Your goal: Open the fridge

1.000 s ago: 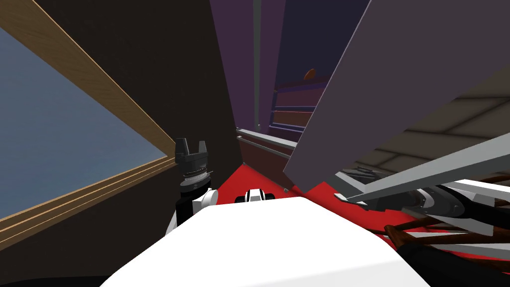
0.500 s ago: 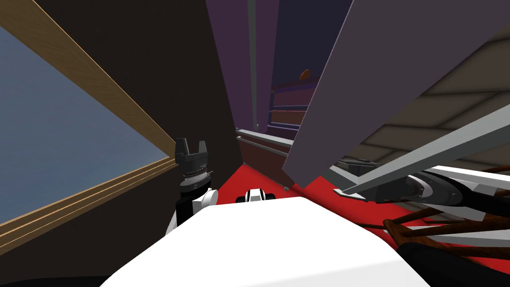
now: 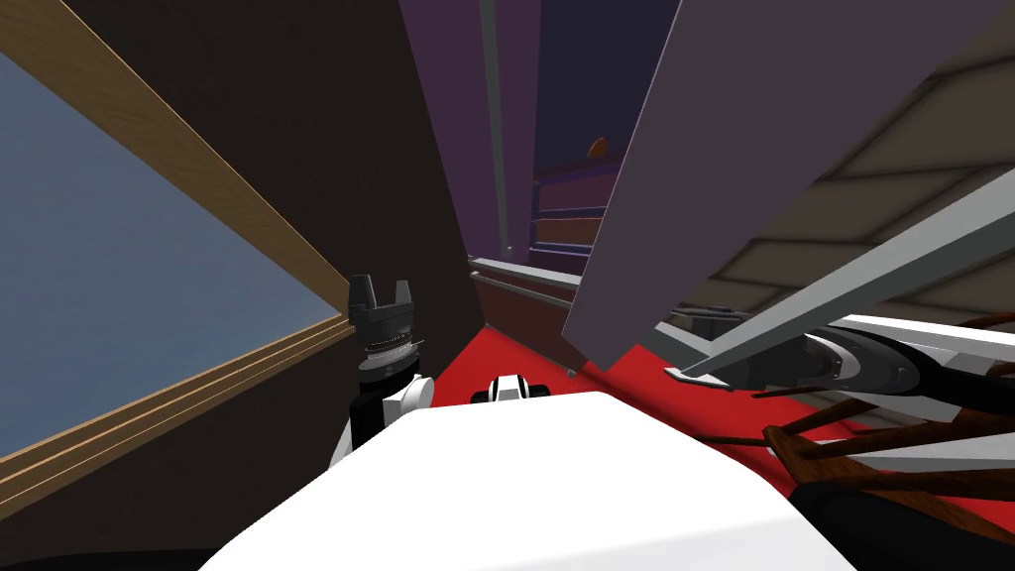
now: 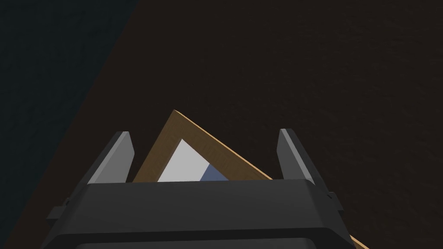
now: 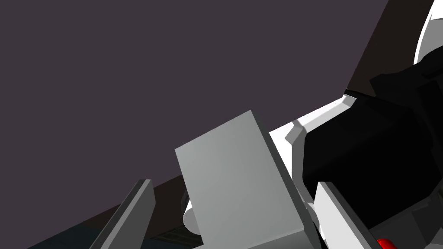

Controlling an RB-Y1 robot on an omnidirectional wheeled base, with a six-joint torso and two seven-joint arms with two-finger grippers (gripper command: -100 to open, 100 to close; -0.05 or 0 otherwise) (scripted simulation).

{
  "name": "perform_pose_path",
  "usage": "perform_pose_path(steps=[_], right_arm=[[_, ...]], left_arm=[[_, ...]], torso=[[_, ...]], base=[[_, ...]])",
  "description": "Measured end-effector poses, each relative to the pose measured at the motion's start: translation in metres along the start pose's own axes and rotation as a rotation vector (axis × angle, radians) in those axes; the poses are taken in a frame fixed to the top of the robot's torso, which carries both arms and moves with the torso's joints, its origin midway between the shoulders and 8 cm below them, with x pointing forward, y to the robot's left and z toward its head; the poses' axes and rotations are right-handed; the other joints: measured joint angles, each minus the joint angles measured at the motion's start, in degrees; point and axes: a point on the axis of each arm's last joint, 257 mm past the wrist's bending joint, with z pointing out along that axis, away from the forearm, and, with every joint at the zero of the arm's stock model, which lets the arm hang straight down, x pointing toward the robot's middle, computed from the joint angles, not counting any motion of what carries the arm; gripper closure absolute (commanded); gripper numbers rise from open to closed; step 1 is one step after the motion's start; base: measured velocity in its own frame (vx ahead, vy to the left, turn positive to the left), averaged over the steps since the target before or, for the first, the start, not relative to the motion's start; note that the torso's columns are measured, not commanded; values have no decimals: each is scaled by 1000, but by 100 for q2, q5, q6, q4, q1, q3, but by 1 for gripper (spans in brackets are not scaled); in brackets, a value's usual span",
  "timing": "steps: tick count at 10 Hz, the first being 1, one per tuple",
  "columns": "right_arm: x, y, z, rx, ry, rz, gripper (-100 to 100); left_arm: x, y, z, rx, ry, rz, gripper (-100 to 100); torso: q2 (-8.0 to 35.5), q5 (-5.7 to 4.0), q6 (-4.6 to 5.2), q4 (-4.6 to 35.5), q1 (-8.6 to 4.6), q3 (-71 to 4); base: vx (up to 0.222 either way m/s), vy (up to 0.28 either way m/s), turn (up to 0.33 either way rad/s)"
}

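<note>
Fridge door [image 3: 714, 149]: grey-purple panel, swung open, standing right of centre. Interior shelves [image 3: 570, 203] are exposed past its left edge, far centre.
Door handle [image 3: 852, 289]: long light grey bar, set along the door's near face.
Right claw [image 5: 233, 182]: fingers spread wide with the handle bar lying between them. No squeeze on it is seen.
Left claw [image 3: 380, 285]: raised at near left beside a dark wall [image 3: 297, 129], fingers parted, nothing held.
Floor [image 3: 515, 347]: red.

Left gripper [image 3: 381, 285] stands upright at lower centre-left, fingers spread. Right gripper [image 5: 234, 183] sits at the lower right, pointing toward centre, fingers apart too.
</note>
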Motion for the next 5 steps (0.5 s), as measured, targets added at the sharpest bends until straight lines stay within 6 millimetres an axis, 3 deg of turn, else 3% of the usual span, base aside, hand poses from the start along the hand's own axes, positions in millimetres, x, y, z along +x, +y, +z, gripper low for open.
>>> perform_pose_path(steps=[5], right_arm=[[-3, 0, 0, -1, 1, 3, -100]], left_arm=[[0, 0, 0, 0, 0, 0, 0]], torso=[[1, 14, -4, 4, 22, -5]], base=[[2, 1, -2]])
